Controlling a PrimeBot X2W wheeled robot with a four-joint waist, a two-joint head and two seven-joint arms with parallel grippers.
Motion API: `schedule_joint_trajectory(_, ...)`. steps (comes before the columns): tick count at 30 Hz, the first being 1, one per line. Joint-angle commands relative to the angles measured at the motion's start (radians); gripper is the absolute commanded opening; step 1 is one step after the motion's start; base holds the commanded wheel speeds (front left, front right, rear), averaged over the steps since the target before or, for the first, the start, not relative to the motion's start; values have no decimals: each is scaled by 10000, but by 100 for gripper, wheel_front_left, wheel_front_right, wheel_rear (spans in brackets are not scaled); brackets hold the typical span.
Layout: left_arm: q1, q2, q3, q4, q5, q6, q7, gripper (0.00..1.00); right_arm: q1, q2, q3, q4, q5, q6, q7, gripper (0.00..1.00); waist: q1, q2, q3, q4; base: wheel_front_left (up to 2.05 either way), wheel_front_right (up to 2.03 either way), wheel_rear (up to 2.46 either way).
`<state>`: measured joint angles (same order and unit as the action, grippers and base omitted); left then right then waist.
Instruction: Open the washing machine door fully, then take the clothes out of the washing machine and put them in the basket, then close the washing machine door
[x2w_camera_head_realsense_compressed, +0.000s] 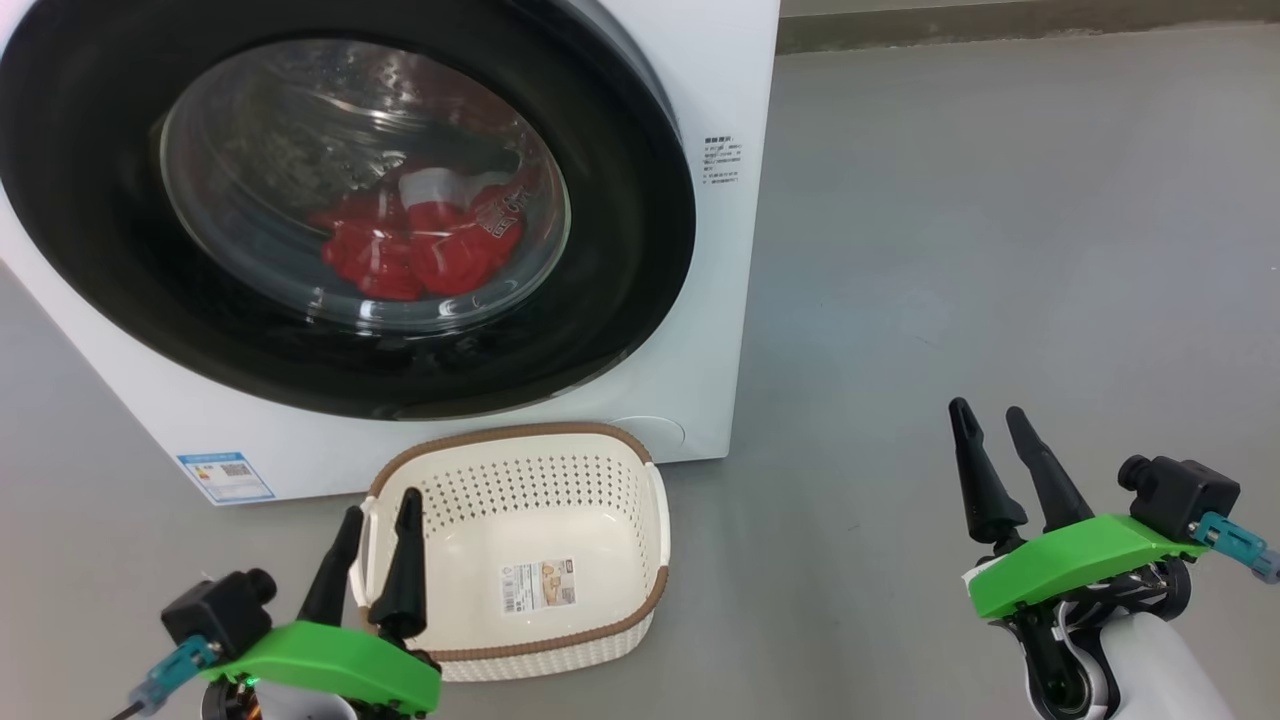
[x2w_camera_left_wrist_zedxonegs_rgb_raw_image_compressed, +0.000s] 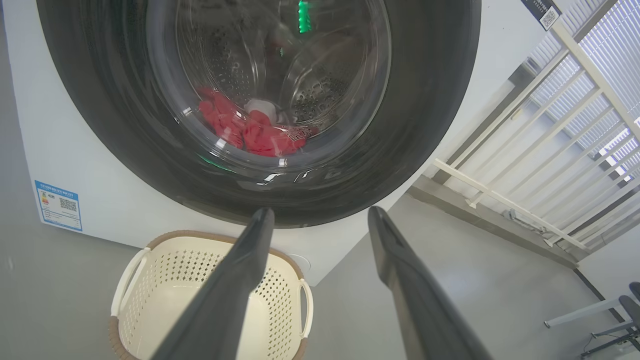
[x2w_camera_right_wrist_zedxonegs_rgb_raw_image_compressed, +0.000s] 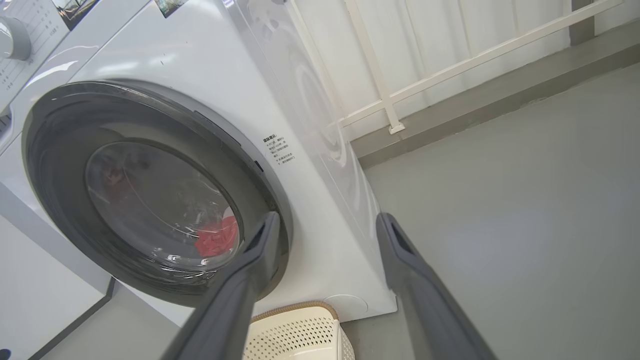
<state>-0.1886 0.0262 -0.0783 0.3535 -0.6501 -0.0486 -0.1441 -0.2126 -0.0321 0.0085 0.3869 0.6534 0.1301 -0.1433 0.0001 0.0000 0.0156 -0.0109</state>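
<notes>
We are holding both claws parted, empty: left gripper (x2w_camera_head_realsense_compressed: 380, 508) at the rim of the basket (x2w_camera_head_realsense_compressed: 520, 432), right gripper (x2w_camera_head_realsense_compressed: 987, 410) over bare floor (x2w_camera_head_realsense_compressed: 1000, 250). The washing machine door (x2w_camera_head_realsense_compressed: 630, 220) is sitting shut, clothes (x2w_camera_head_realsense_compressed: 420, 250) lying behind its glass.

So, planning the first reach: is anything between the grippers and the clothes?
Yes. The shut washing machine door covers the clothes, which lie behind its glass. The left gripper and right gripper are open, short of it. The basket sits on the floor below.

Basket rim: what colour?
Brown, woven-look, on the cream perforated basket; clearest in the head view.
</notes>
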Motion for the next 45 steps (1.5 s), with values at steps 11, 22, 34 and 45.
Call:
schedule_joint_trajectory(11, -710, 202, 70, -151, 1411, 223, -462, 100, -746, -120, 225, -168, -1501, 5, -476, 100, -1, 0, -105, -10, 0, 0, 0)
schedule_joint_trajectory(22, -864, 218, 11, -48, 2440, 400, -760, 100, -954, -145, 415, 86, -2584, 6, -771, 100, -1, 0, -187, -30, 0, 0, 0)
schedule_joint_trajectory(34, -1077, 238, -77, -274, 3723, 557, -1116, 100, -1270, -176, 554, 278, -3886, 6, -1124, 100, -1, 0, -91, -14, 0, 0, 0)
schedule_joint_trajectory(45, -1166, 247, -39, -400, 4065, 543, -1177, 100, -1365, -181, 552, 173, -4116, 6, -1184, 100, -1, 0, 4, -33, 0, 0, 0)
